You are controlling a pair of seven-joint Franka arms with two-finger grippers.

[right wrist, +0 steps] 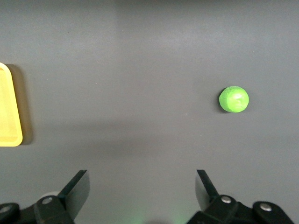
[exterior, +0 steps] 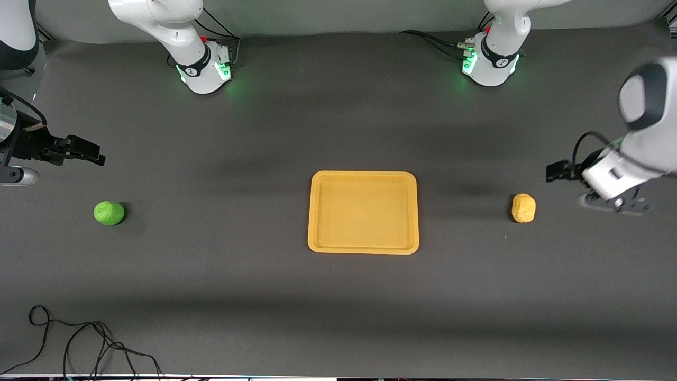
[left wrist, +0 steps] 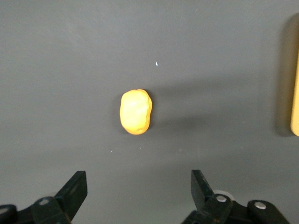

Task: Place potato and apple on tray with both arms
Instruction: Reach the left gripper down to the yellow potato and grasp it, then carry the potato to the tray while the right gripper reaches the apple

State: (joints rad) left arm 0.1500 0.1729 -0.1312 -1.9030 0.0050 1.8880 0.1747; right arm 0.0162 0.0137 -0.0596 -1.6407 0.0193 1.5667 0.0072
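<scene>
The yellow-orange tray (exterior: pixel 363 246) lies empty at the table's middle. The green apple (exterior: pixel 109 212) sits on the mat toward the right arm's end. The yellow-tan potato (exterior: pixel 523 207) sits toward the left arm's end. My right gripper (exterior: pixel 87 151) hangs open and empty over the mat beside the apple. In the right wrist view the apple (right wrist: pixel 234 99) lies off to one side of the open gripper (right wrist: pixel 141 186), and the tray's corner (right wrist: pixel 9 112) shows. My left gripper (exterior: pixel 558 172) hangs open and empty beside the potato. In the left wrist view the potato (left wrist: pixel 136 112) lies ahead of the open gripper (left wrist: pixel 138 186).
A loose black cable (exterior: pixel 79 344) lies on the mat at the edge nearest the front camera, toward the right arm's end. The arms' green-lit bases (exterior: pixel 203 71) (exterior: pixel 489 63) stand along the table's back edge. The dark mat (exterior: pixel 238 254) surrounds the tray.
</scene>
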